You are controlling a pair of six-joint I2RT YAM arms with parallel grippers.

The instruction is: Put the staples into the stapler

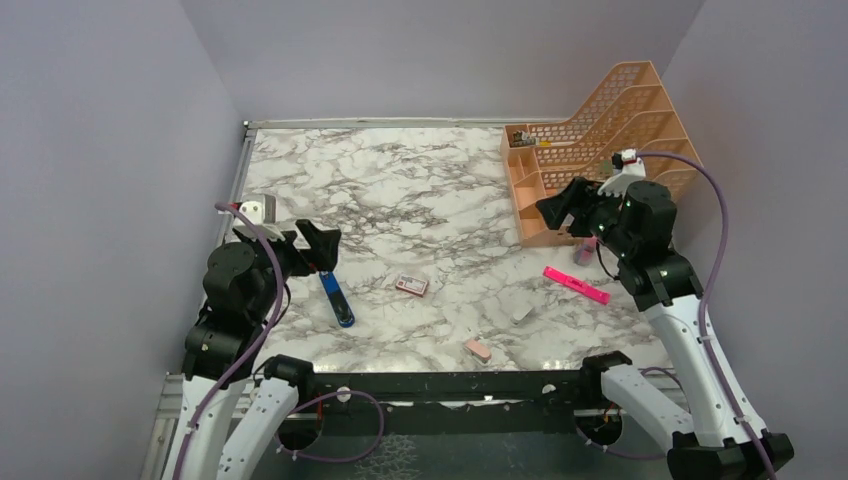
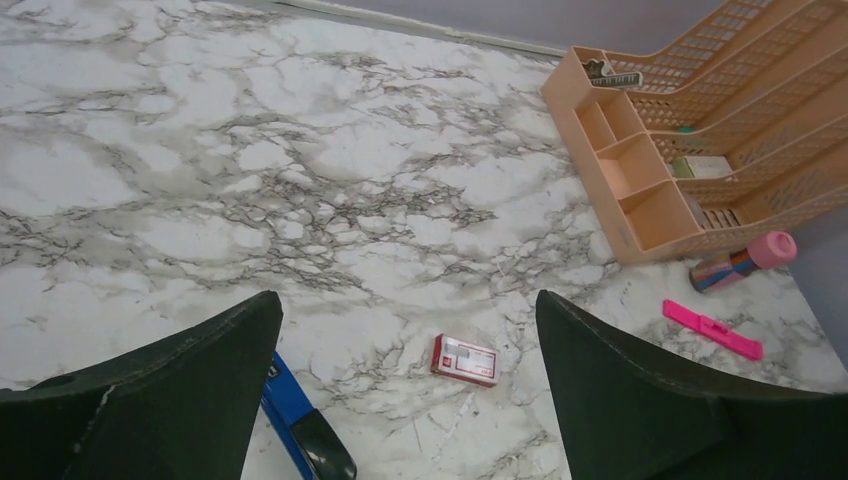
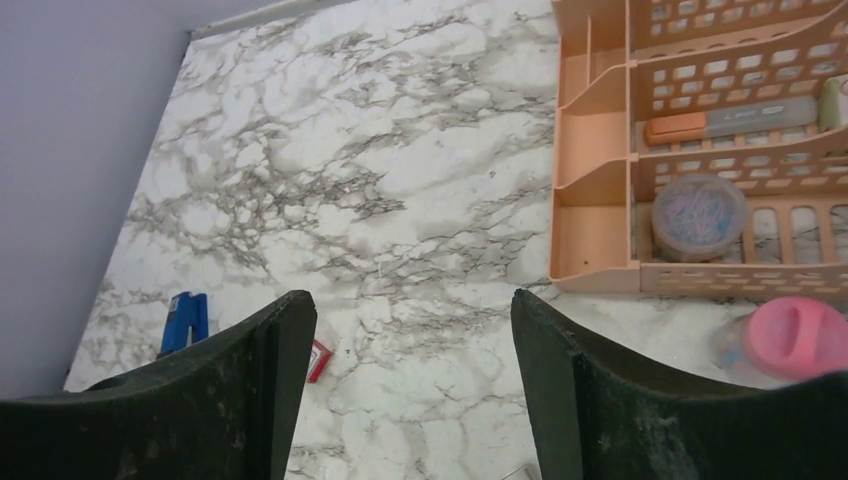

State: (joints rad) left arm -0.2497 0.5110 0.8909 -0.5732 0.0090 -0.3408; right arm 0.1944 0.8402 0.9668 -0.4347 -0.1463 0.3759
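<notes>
Left gripper (image 1: 322, 245) hangs over the left part of the marble table (image 1: 400, 190), its fingers spread wide with nothing between them. Just beneath it on the tabletop lies the blue stapler (image 1: 337, 298), flat, with its black-tipped end pointing toward the near edge. In the left wrist view its other end is hidden behind the left finger (image 2: 180, 400). To the right of the stapler and apart from it, the small pink-and-white box of staples (image 1: 411, 285) lies flat near the middle of the table. Whether it is open cannot be told. Further right and closer to the front edge lies a salmon eraser (image 1: 477, 349). Past that is a small grey piece (image 1: 522, 314), too small to make out. A bright pink utility knife lies at a slant on the right side. Farther back, a tube with a pink cap (image 2: 745, 262) stands upright just beside the front corner of the peach desk organizer (image 1: 620, 110). Right gripper (image 1: 562, 205) hovers by the organizer's near compartments, its fingers also apart and holding nothing. Inside the organizer, the right wrist view shows a round clear tub (image 3: 700, 215) and a marker (image 3: 730, 120).
</notes>
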